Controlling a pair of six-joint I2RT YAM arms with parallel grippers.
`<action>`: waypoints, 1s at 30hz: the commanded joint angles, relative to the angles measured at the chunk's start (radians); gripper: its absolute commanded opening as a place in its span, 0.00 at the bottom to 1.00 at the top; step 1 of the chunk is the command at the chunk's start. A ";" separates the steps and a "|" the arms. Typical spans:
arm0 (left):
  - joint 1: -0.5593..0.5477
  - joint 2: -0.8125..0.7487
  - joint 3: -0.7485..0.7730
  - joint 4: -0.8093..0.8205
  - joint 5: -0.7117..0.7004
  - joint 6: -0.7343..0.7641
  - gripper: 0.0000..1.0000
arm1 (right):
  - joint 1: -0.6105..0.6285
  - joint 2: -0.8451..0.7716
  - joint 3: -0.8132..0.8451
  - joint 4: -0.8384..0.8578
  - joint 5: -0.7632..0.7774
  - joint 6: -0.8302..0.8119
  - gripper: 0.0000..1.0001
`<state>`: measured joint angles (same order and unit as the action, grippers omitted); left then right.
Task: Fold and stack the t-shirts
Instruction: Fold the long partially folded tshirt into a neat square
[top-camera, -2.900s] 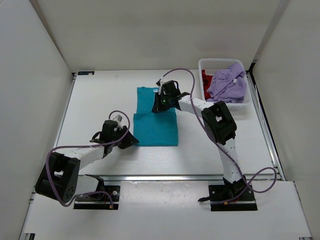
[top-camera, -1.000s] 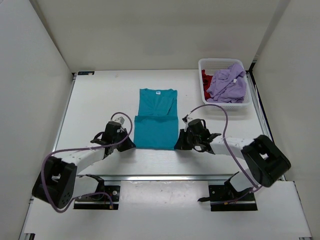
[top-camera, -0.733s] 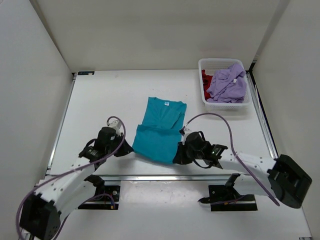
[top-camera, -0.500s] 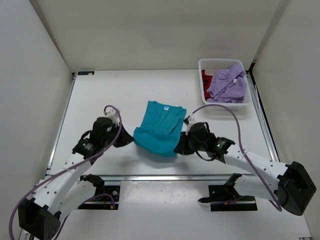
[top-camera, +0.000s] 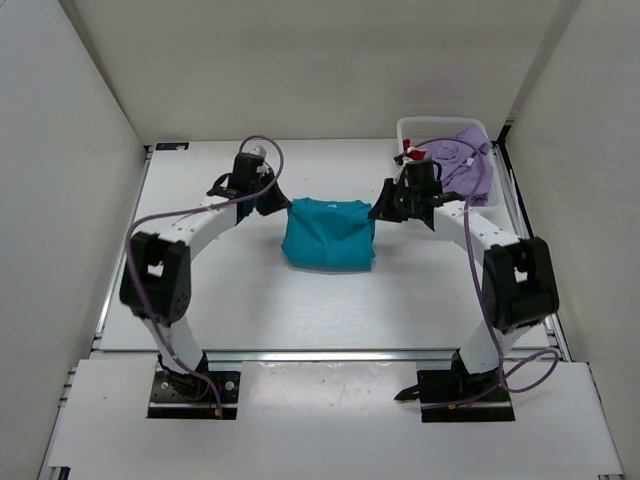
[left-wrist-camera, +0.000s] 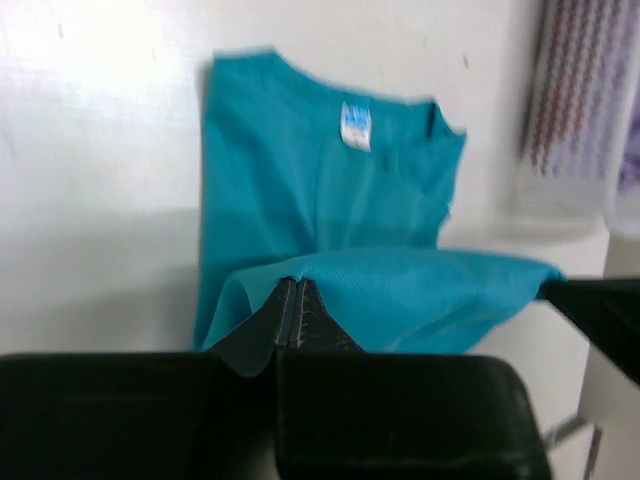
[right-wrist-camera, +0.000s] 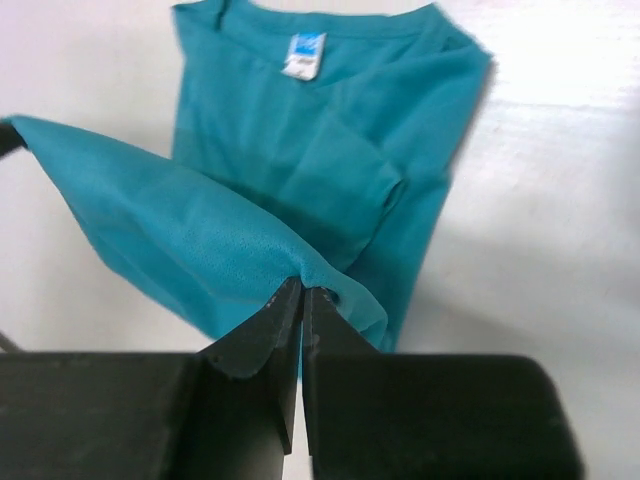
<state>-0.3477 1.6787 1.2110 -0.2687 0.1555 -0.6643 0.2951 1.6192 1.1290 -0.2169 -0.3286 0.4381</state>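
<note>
The teal t-shirt lies on the table's middle, partly folded, its near hem lifted over toward the collar. My left gripper is shut on the hem's left corner. My right gripper is shut on the hem's right corner. Both hold the hem stretched above the shirt's collar part, whose label shows in the right wrist view. The lavender t-shirt and the dark red t-shirt lie bunched in the white basket.
The basket stands at the table's back right corner, just behind my right arm. White walls close in the table on three sides. Purple cables loop off both arms.
Both grippers took the shirt's near hem, lifted it and carried it from the near side toward the far side, over the collar. The shirt now looks shorter.
</note>
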 joint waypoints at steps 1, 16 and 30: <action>0.035 0.132 0.140 0.025 -0.059 -0.015 0.00 | -0.051 0.097 0.121 0.030 -0.053 -0.045 0.00; 0.118 0.429 0.507 0.006 -0.007 -0.075 0.55 | -0.102 0.530 0.707 -0.145 -0.043 -0.119 0.55; -0.057 0.323 0.083 0.169 0.049 -0.054 0.43 | 0.027 0.320 0.224 0.034 0.014 -0.081 0.04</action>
<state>-0.4110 2.0212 1.3750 -0.1253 0.1864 -0.7200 0.3313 1.9335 1.3750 -0.2371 -0.3473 0.3508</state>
